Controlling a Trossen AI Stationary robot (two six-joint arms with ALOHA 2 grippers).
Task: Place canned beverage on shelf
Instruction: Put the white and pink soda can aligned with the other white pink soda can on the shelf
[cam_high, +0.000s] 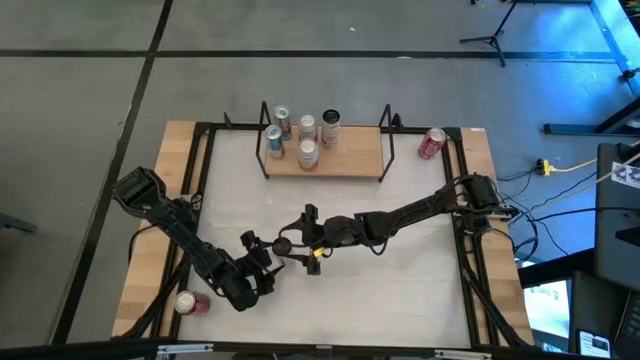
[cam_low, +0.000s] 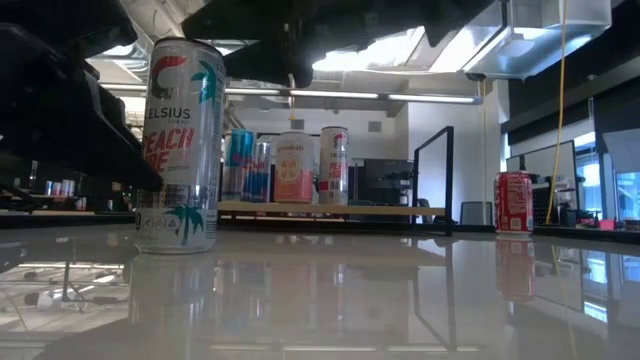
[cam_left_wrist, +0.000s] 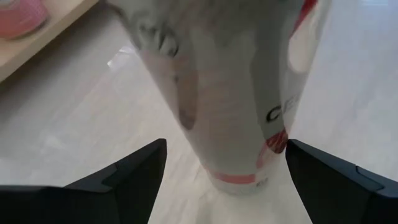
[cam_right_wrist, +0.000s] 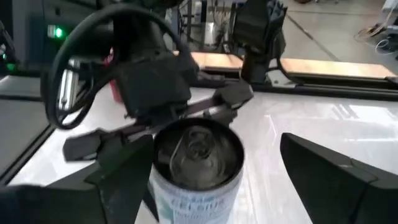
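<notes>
Your left tool and right tool both stand spread wide around the upright can mid-tabletop, neither one clamping it. Beyond it, the shelf holds five cans.

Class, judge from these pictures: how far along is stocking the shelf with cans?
Done: five cans stand on the light-wood, black-framed shelf. In hand: the tall white Celsius can stands mid-table between the open left tool and open right tool, ungripped. Left: shelving it, the red can and another.
</notes>
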